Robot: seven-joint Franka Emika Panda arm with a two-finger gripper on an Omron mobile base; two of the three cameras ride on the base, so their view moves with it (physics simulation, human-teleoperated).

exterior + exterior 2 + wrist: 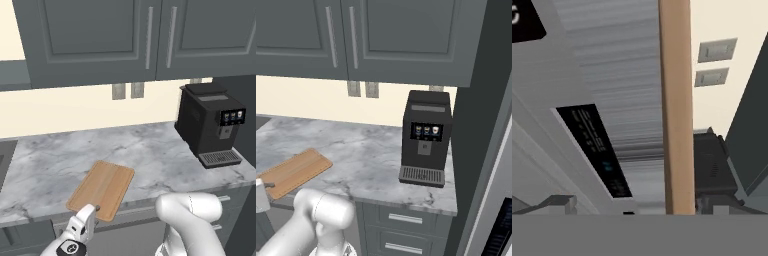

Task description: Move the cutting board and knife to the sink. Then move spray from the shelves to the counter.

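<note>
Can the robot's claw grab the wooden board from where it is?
Probably yes. The open gripper sits right at the near edge of the flat light-brown wooden cutting board, which overhangs the marble counter, and nothing lies between them.

the cutting board (101, 190), light-brown wood with lengthwise grain and rounded corners, lies flat and angled on the marble table (150, 150), its near end seemingly overhanging the front edge.

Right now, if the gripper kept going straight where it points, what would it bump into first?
Probably the cutting board. The open gripper sits at the counter's front edge, aimed at the board's near end, seen edge-on in the hand view. Depth is hard to judge.
</note>
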